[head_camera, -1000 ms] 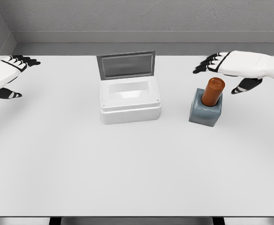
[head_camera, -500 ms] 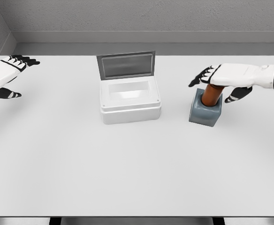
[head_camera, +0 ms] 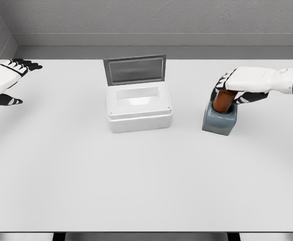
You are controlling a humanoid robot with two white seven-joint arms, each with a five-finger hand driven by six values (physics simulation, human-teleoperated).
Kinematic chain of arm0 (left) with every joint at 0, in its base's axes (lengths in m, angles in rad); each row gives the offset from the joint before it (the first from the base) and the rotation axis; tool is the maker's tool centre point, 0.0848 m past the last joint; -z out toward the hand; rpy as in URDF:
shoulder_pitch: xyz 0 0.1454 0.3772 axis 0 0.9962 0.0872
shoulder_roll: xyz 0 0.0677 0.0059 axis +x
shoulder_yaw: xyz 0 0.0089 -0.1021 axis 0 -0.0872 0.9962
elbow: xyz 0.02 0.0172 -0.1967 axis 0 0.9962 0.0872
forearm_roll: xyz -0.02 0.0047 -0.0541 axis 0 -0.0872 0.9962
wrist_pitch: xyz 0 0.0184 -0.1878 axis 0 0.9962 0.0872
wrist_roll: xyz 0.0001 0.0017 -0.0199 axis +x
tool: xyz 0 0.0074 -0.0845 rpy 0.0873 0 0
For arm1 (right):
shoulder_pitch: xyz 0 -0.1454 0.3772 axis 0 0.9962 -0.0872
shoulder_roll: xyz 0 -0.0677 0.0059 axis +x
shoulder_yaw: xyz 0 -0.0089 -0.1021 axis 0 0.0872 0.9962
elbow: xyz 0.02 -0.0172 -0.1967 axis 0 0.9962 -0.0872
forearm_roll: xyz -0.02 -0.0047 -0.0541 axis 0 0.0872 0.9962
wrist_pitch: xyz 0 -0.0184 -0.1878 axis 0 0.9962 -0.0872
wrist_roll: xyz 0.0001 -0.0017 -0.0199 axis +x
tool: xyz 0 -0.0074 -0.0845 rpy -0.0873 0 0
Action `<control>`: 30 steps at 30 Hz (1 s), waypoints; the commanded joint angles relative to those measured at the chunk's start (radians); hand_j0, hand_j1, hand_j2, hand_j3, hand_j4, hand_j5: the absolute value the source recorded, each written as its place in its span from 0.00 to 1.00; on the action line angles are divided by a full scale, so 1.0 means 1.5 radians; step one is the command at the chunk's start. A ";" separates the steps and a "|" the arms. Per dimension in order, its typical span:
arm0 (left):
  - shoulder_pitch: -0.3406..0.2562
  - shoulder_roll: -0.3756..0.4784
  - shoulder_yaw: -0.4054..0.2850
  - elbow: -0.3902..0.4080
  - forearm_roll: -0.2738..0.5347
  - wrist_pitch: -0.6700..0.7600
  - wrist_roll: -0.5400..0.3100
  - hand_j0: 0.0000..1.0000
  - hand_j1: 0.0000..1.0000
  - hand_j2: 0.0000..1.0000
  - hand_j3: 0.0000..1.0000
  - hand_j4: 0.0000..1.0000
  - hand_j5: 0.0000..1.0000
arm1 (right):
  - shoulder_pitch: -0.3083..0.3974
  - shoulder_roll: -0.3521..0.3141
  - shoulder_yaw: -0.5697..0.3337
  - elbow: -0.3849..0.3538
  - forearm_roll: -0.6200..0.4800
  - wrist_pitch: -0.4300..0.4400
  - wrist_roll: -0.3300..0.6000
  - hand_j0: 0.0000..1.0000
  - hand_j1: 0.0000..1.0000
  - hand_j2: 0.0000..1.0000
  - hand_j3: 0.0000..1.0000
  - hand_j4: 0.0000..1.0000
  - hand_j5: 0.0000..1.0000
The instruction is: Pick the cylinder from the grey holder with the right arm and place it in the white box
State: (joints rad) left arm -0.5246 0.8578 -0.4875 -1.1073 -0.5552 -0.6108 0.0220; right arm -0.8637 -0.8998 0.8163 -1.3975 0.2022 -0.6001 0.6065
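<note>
One brown cylinder point(head_camera: 224, 102) was seated in the grey holder point(head_camera: 218, 121), its long axis near vertical, its top tilted slightly right and covered by the right hand point(head_camera: 239, 86), whose fingers were curled around it. The white box point(head_camera: 138, 113) was positioned well apart, lid raised. The left hand point(head_camera: 5, 80) was held open at the table point(head_camera: 136, 181) edge.

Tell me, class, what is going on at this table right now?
The robot's right hand has its fingers curled around the top of the brown cylinder, which is not yet lifted out of the grey holder. The white box sits to the holder's left with its lid up and nothing visible inside. The left hand hangs open over the table's far left edge, holding nothing.
</note>
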 commanded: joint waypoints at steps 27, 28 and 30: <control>-0.001 0.002 0.001 0.000 0.005 0.000 0.001 1.00 1.00 1.00 1.00 1.00 1.00 | -0.052 0.052 -0.005 0.015 0.019 0.015 0.003 0.48 0.48 0.48 0.48 0.48 0.48; 0.000 0.002 0.001 0.000 0.005 0.000 0.000 1.00 1.00 1.00 1.00 1.00 1.00 | -0.052 0.052 -0.005 0.014 0.019 0.015 0.003 0.48 0.48 0.48 0.48 0.48 0.48; -0.001 0.002 0.001 0.000 0.005 0.000 0.001 1.00 1.00 1.00 1.00 1.00 1.00 | -0.053 0.052 -0.005 0.014 0.019 0.015 0.003 0.48 0.48 0.48 0.48 0.48 0.48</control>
State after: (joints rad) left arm -0.5262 0.8592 -0.4873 -1.1073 -0.5543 -0.6108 0.0224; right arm -0.9434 -0.8247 0.8093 -1.3766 0.2344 -0.5815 0.6114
